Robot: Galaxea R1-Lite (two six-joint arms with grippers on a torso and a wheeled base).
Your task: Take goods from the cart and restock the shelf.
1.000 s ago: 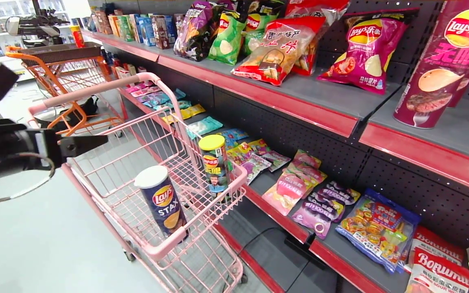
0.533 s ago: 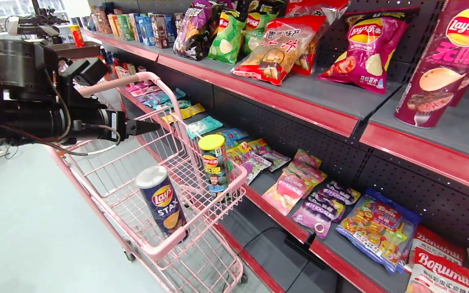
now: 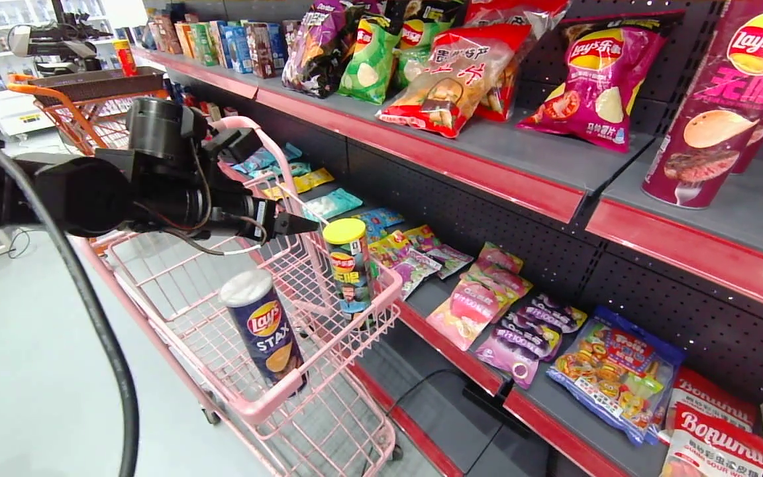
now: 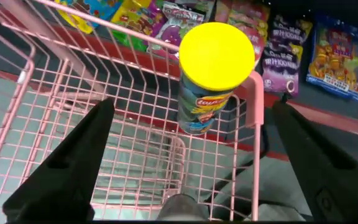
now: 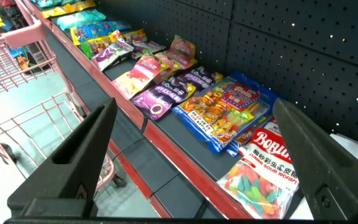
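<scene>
The left gripper (image 3: 303,225) moves from the far left edge of the head view, where it starts with its fingers over the handle end of the cart (image 3: 269,405). It passes at the height of the handle (image 3: 246,121) half a second ago. It now hangs over the basket, its tip just beside the yellow lid of the can (image 3: 350,265), from which it starts well apart. The arm (image 3: 90,192) behind it, at first mostly out of the picture, now stretches across the left side in front of the handle. Its thick black cable (image 3: 113,358), at first out of view, now hangs in a long curve to the lower edge.
</scene>
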